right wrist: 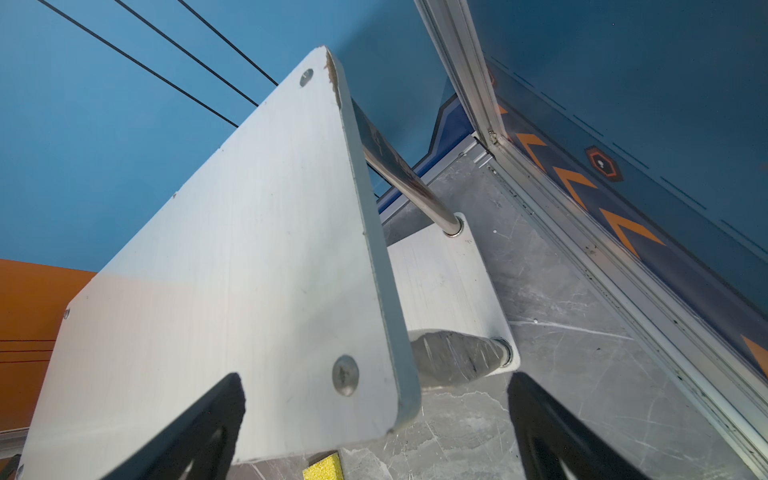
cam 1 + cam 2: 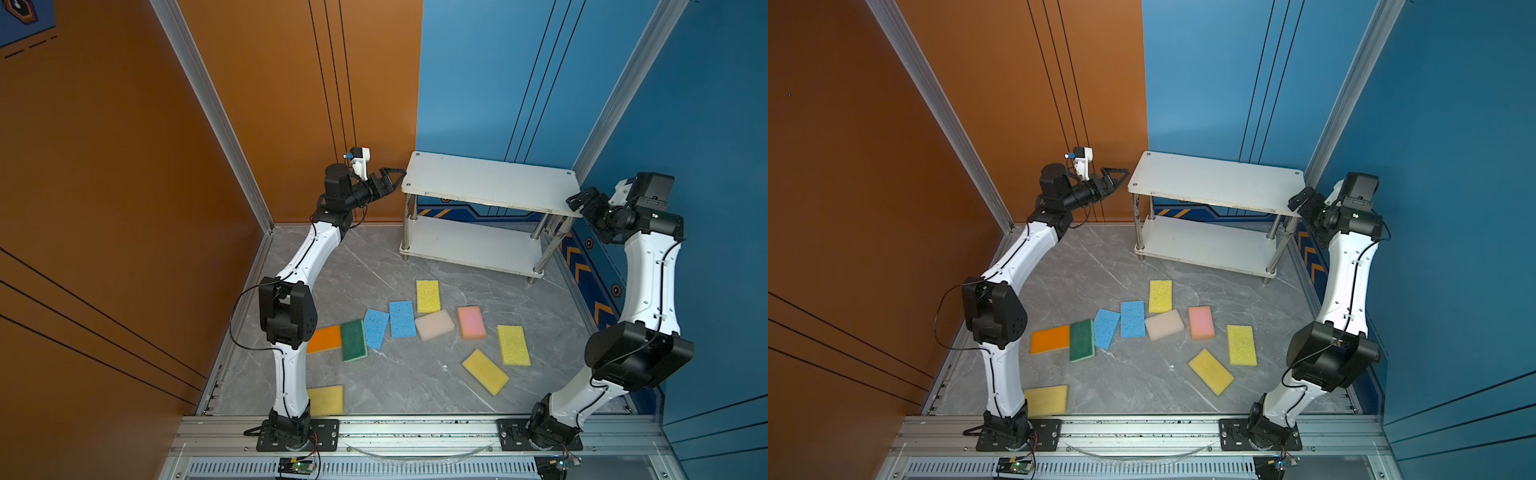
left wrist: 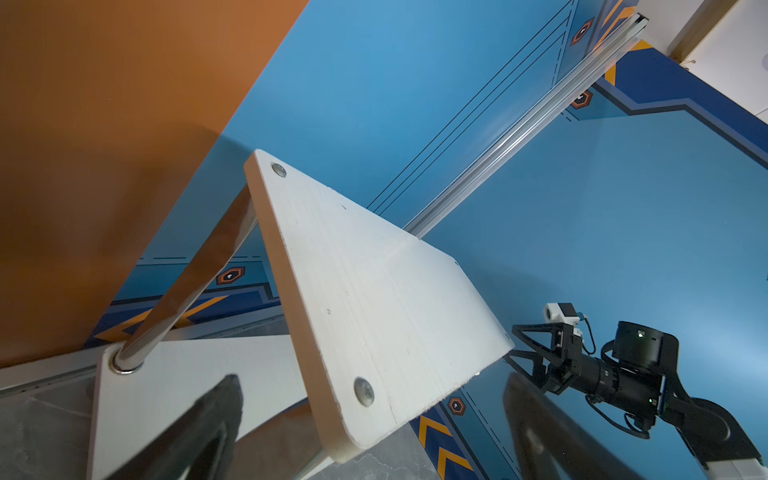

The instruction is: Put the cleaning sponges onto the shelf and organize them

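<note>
The shelf (image 2: 490, 183) (image 2: 1217, 183) stands at the back of the floor with both white boards bare. My left gripper (image 2: 399, 175) (image 2: 1121, 174) (image 3: 372, 380) hovers open at the top board's left end. At that board's right end my right gripper (image 2: 575, 200) (image 2: 1295, 200) (image 1: 374, 378) is open too. Neither holds anything. Several cleaning sponges lie flat on the floor in front: orange (image 2: 324, 338), dark green (image 2: 353, 340), two blue (image 2: 376, 328) (image 2: 402, 319), off-white (image 2: 434, 325), pink (image 2: 471, 323) and several yellow (image 2: 428, 296) (image 2: 513, 345).
An orange wall (image 2: 124, 187) closes the left side, a half orange, half blue wall (image 2: 706, 124) the back and a blue one the right, with aluminium posts (image 2: 216, 116) at the corners. The shelf's right end sits close to the right wall. A metal rail (image 2: 415, 432) runs along the front and carries both arm bases.
</note>
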Tool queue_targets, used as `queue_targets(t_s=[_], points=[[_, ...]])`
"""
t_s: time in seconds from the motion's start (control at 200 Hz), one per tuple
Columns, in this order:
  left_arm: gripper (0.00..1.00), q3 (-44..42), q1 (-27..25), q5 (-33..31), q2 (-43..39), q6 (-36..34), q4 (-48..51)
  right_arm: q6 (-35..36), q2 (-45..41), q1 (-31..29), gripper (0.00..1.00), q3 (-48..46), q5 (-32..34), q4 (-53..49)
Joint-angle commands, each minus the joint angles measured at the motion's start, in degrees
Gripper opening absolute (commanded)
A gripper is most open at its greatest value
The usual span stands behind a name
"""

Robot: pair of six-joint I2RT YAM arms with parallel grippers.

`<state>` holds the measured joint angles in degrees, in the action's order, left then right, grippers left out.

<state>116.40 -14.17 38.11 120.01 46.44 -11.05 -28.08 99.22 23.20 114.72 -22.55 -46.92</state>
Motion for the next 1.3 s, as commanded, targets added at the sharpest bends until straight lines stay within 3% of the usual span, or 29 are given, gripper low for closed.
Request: queue_targets(t_s=[0.0,0.661,1.296], points=[[0.98,3.3,-1.5,2.7,1.9,0.8,-1.0,1.8,1.8,-0.5,1.0,2.7,-2.2,1.5],[0.98,4.4,-5.4,6.3,2.4,2.0,-0.9,4.1,2.1,-7.0,1.0,1.9,-5.3,2.8],[0.98,-9.0,-6.6,5.5,-8.4,-0.6,-1.1,3.9,-4.5,-12.4,0.99,-3.1,-11.9,2.7]])
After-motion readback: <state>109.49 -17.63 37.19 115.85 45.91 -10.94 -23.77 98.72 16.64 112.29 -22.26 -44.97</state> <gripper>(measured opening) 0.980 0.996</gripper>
